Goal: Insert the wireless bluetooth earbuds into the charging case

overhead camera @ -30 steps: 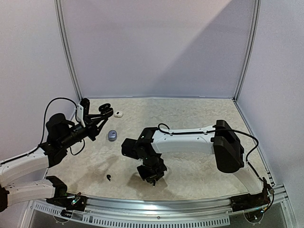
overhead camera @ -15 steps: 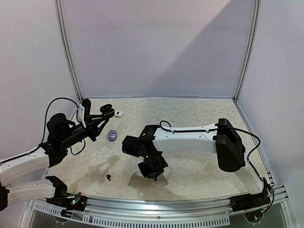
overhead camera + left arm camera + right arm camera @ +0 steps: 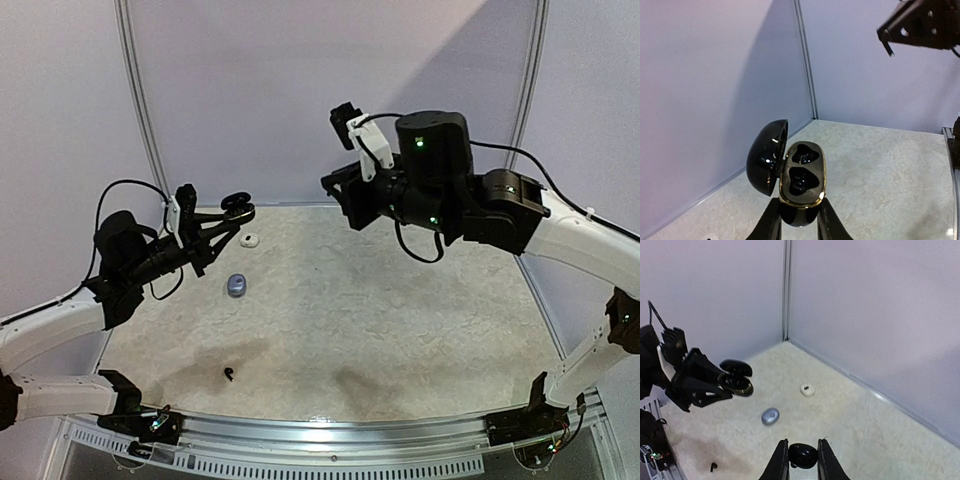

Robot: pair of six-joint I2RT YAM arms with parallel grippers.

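Case (image 3: pixel 801 172): black, gilt-rimmed, lid (image 3: pixel 767 155) swung open to one side, two dark sockets facing up; whether either socket was filled could not be told. It was clamped at its lower end between the fingers of the left gripper (image 3: pixel 798 212) and held in the air above the table (image 3: pixel 400 320). Right gripper (image 3: pixel 802 447): raised high, well apart from the case on the right-arm side and above its level. Its jaws were pressed together on a small glossy black piece, apparently an earbud (image 3: pixel 802 457), whose stem was too blurred to make out. Loose earbud (image 3: pixel 230 375): black, stemmed, lying on the table well nearer the arm bases than the case, touching nothing. Grey piece (image 3: pixel 236 285): a silvery oval on the table below the case, between the case and the loose earbud. White piece (image 3: pixel 250 239): small, on the table near the case on its right-arm side, apart from the grey piece; its kind could not be told.
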